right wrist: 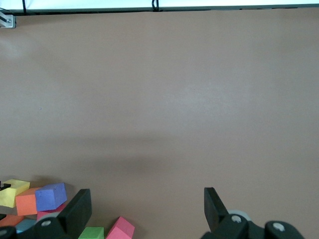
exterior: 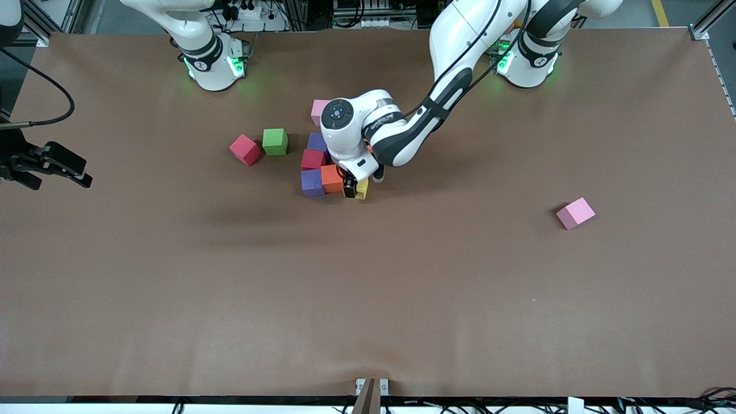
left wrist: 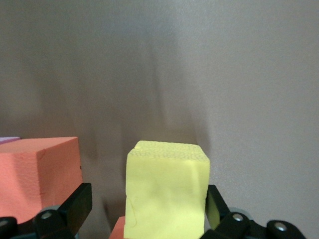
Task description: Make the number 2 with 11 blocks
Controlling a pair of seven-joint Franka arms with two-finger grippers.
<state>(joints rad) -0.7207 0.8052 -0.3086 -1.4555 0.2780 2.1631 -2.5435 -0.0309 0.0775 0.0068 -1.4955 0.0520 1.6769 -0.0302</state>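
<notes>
Yellow cube (exterior: 362, 188) sits beside the orange cube (exterior: 332, 177) with the left gripper (exterior: 355, 188) down around it. Left wrist view: jaws wide, straddling yellow. Right wrist view: right gripper (right wrist: 147, 209) wide open, empty, waiting.

Both arms are glossy white with black joint bands and black cables along the links — green lights glow at each base. The left end effector (exterior: 355, 188) has black fingers; screw heads show on the fingers' mounts.
</notes>
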